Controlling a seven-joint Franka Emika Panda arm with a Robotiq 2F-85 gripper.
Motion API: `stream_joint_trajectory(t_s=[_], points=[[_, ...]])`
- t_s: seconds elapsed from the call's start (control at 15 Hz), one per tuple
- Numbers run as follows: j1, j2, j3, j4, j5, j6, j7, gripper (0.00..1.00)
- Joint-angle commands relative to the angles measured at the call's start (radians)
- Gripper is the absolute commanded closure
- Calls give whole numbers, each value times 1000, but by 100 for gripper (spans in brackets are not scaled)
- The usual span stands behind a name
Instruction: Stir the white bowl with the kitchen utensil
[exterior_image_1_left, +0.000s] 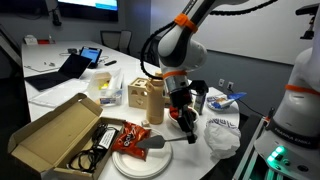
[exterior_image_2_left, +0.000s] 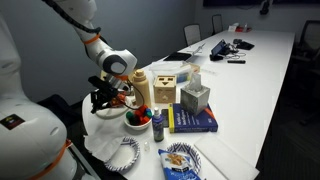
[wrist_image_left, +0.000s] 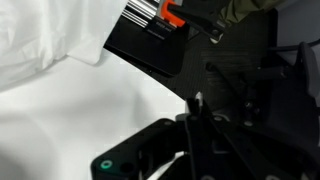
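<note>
**Operator:** Report the gripper state.

**Technician:** In both exterior views the gripper (exterior_image_1_left: 185, 122) points down over the desk (exterior_image_2_left: 250, 90), with its jaws pressed together. The wrist view shows the dark fingers (wrist_image_left: 197, 108) meeting above a white surface. The pictures show the handle of the kitchen utensil pinched between them.

**Operator:** Locate the kitchen utensil.

**Technician:** In an exterior view the kitchen utensil (exterior_image_1_left: 152, 146) is held in the gripper above the large white plate (exterior_image_1_left: 140, 167). Its dark-grey head hangs over the plate just beside a red snack bag (exterior_image_1_left: 127, 138). Its slim handle runs past the plate into the gripper's jaws. Contact between handle and gripper is visible.

**Operator:** Locate the white bowl.

**Technician:** In an exterior view the white bowl (exterior_image_2_left: 140, 119) stands upright on the desk, near the gripper (exterior_image_2_left: 103, 100) and apart from it. It sits between the gripper and a blue book (exterior_image_2_left: 192, 122). Red, green and dark-blue pieces are visible inside.

**Operator:** Other items?

**Technician:** An open cardboard box (exterior_image_1_left: 55, 135) lies beside the plate.
</note>
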Motion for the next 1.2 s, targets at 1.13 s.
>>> stream_joint_trajectory(t_s=[1.13], points=[[-2, 110, 42, 57, -14, 151, -168, 99]])
